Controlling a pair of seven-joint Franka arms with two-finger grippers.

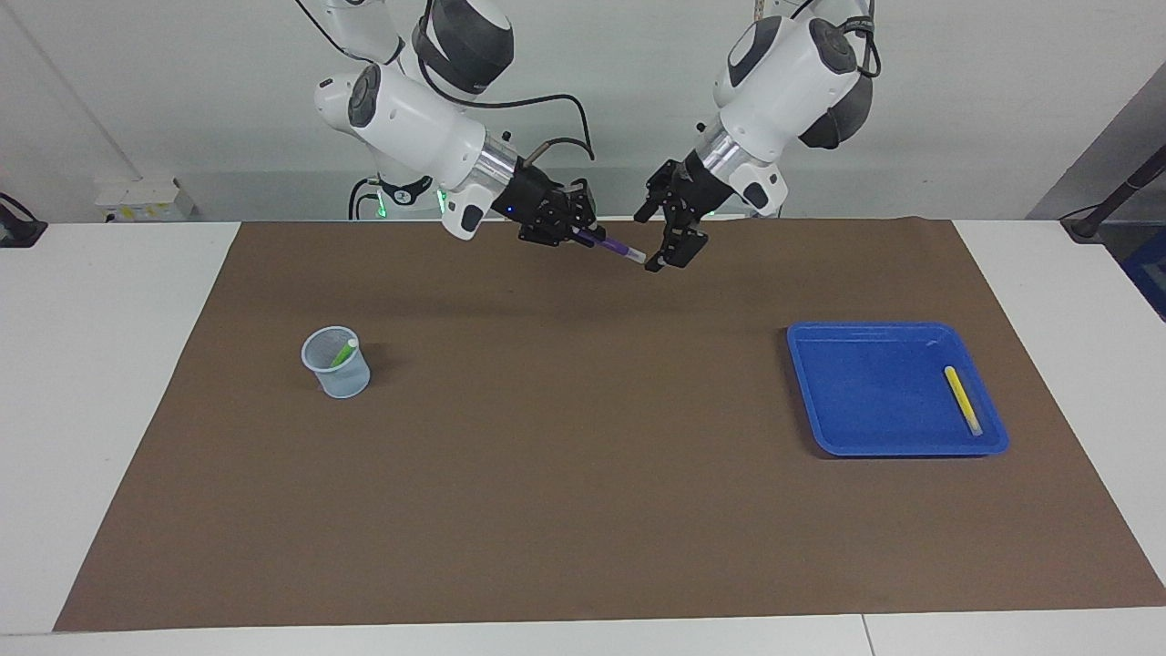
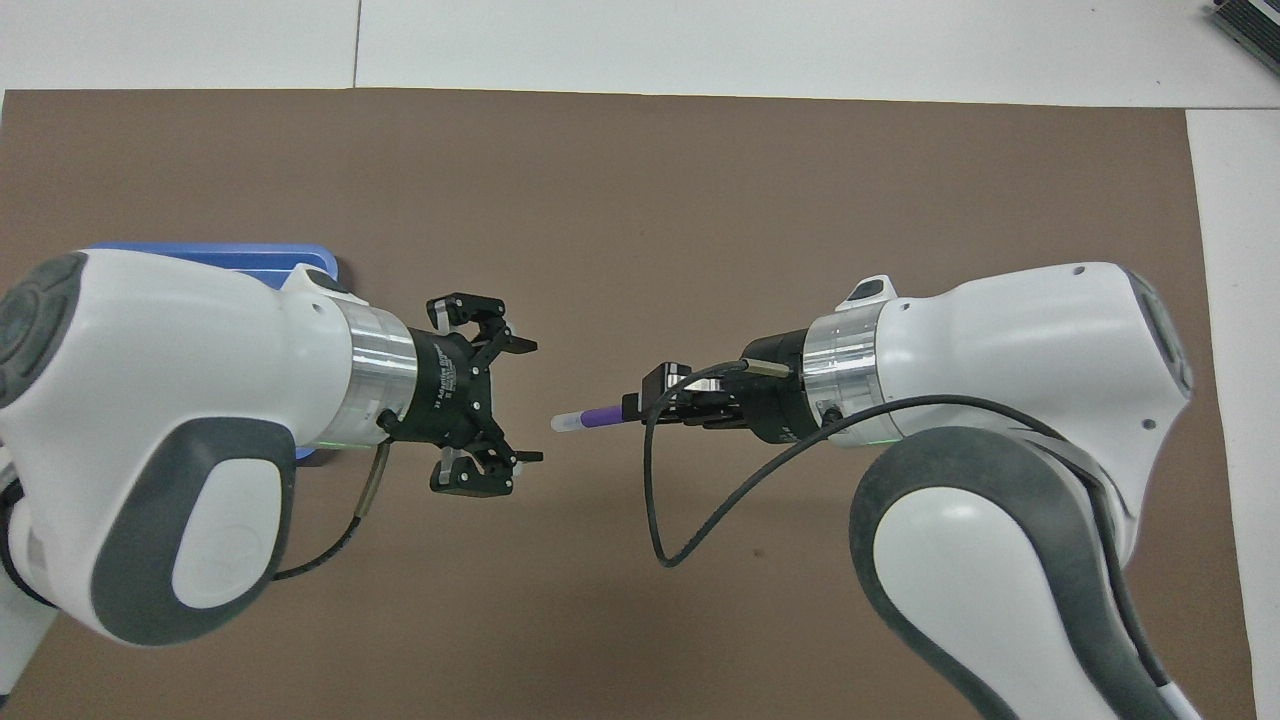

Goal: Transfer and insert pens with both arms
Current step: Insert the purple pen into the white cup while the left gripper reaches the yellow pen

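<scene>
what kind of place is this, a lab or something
Probably a robotics lab bench: two white arms work over a brown mat on a white table, with a blue tray, a cup and a few pens as props.

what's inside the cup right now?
The cup holds one green pen, leaning, pale cap end up. Its lower end is hidden by the cup wall. In the overhead view the right arm covers the cup.
</scene>
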